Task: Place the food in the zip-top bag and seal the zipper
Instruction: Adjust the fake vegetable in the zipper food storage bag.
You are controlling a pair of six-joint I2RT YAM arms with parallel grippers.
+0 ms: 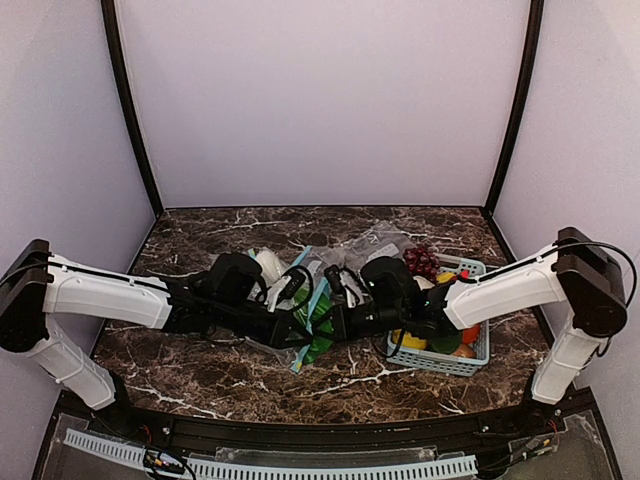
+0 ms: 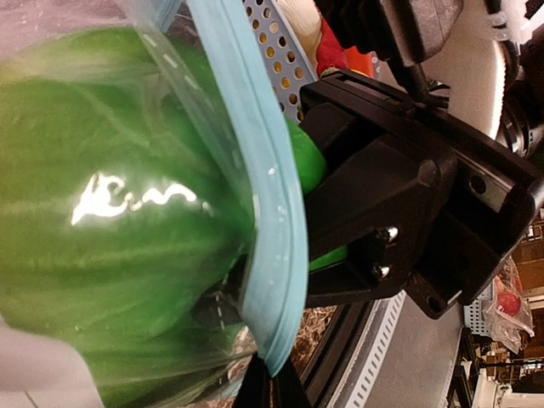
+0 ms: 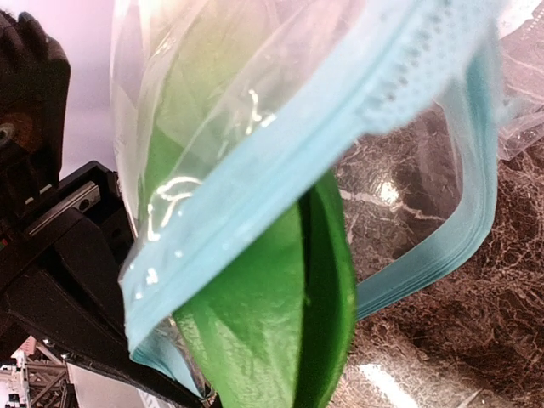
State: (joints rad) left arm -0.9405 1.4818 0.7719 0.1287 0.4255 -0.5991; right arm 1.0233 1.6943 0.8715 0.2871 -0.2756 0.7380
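The zip-top bag [image 1: 303, 285] lies mid-table between my two grippers. The leafy vegetable [image 1: 320, 338] is partly inside it, its green leaves filling the bag in the left wrist view [image 2: 110, 212]. One leaf [image 3: 272, 314] sticks out past the light-blue zipper [image 3: 297, 161]. My left gripper [image 1: 293, 325] is shut on the zipper's edge [image 2: 274, 340], pinched at the bottom of its view. My right gripper [image 1: 336, 305] is shut on the protruding leaf. Its black body [image 2: 399, 187] faces the bag mouth, and its fingers are hidden in its own view.
A light-blue basket [image 1: 478, 352] stands at the right with yellow, green and red-orange toy pieces, partly hidden by my right arm. Purple grapes [image 1: 422, 262] lie in its back left corner, and smaller clear bags [image 1: 375, 243] lie to the left of them. The table's front rail [image 1: 300, 425] is close below the grippers.
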